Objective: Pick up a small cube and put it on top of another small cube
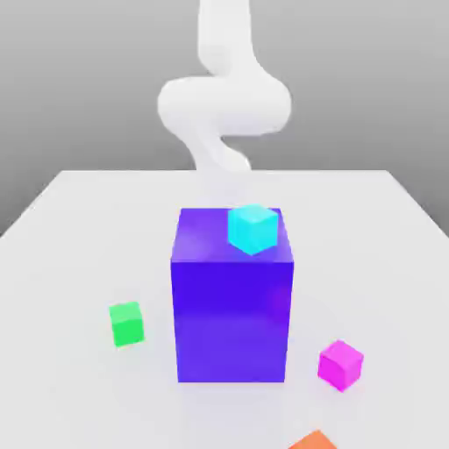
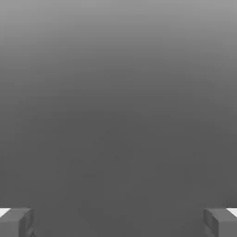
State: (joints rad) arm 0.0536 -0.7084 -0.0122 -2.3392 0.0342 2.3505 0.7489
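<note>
I am holding the gripper [image 2: 118,222] wide apart and empty, eyeing the pink cube [image 1: 340,365] sitting on the table [image 1: 79,228] right of the purple block [image 1: 232,307], likely light, rigid, slick; I'd pinch 2 opposite flat faces.

I see the big purple block [image 1: 232,298] mid-table [image 1: 79,210], a cyan cube [image 1: 253,228] on its top. From the block, the green cube [image 1: 126,323] sits at eight o'clock, the magenta cube [image 1: 340,364] at four, well apart.
</note>
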